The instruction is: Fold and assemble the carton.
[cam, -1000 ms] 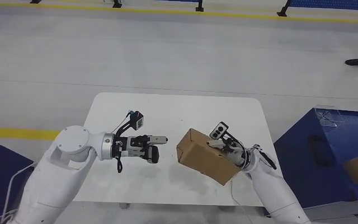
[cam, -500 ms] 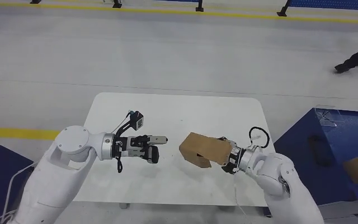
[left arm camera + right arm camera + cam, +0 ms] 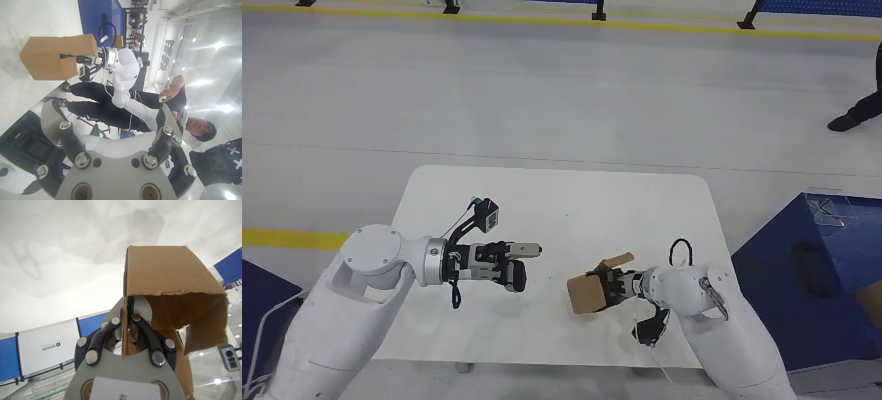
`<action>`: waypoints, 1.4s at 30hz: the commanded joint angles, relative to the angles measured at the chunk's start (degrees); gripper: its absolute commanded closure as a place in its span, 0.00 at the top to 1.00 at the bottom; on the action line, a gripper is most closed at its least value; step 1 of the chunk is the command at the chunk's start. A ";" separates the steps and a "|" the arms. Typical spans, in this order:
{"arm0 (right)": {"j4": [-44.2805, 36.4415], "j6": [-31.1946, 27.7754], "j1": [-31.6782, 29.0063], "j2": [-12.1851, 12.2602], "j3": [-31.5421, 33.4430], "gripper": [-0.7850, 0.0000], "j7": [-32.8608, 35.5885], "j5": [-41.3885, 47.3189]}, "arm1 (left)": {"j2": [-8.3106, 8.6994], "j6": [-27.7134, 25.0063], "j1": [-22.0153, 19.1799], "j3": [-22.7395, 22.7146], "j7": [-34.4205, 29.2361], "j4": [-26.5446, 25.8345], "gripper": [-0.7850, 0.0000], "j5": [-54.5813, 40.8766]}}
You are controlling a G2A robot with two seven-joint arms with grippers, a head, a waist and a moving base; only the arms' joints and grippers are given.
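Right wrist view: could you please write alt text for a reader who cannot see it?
The right gripper is shut on one wall of the brown carton, one finger outside and one inside. The carton's end nearest the camera is open.

A white worktop (image 3: 572, 200) stands on a pale grey floor (image 3: 542, 90), which a yellow line (image 3: 492, 19) crosses along the upper edge of the frame. A blue cabinet (image 3: 777, 280) sits at lower right. Bright ceiling lights (image 3: 219, 44) glare overhead, and blue-and-white partition panels (image 3: 47, 340) line the room.
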 commanded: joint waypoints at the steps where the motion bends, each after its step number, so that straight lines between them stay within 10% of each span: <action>1: 1.67 0.99 0.85 -0.39 -1.42 1.00 1.37 1.03 | 0.00 0.00 0.00 0.00 0.00 0.00 1.00 0.00; 6: 1.91 2.47 1.74 -0.93 -1.61 1.00 2.35 5.73 | 0.00 0.00 0.00 0.00 0.00 0.00 1.00 0.00; 12: -4.33 22.34 -1.38 0.50 6.72 1.00 9.41 9.18 | 0.00 0.00 0.00 0.00 0.00 0.00 1.00 0.00; 17: -5.06 42.73 -5.76 1.93 15.21 1.00 28.24 -2.27 | 0.00 0.00 0.00 0.00 0.00 0.00 1.00 0.00; 21: -3.23 54.42 -5.93 2.75 19.13 1.00 56.12 -31.15 | 0.00 0.00 0.00 0.00 0.00 0.00 1.00 0.00; 30: 12.80 36.49 -2.20 5.60 14.95 1.00 118.73 -83.48 | 0.00 0.00 0.00 0.00 0.00 0.00 1.00 0.00; 35: 21.25 24.93 2.96 5.85 12.22 1.00 131.72 -91.17 | 0.00 0.00 0.00 0.00 0.00 0.00 1.00 0.00; 42: 24.26 23.74 5.05 5.58 11.29 1.00 134.10 -89.94 | 0.00 0.00 0.00 0.00 0.00 0.00 1.00 0.00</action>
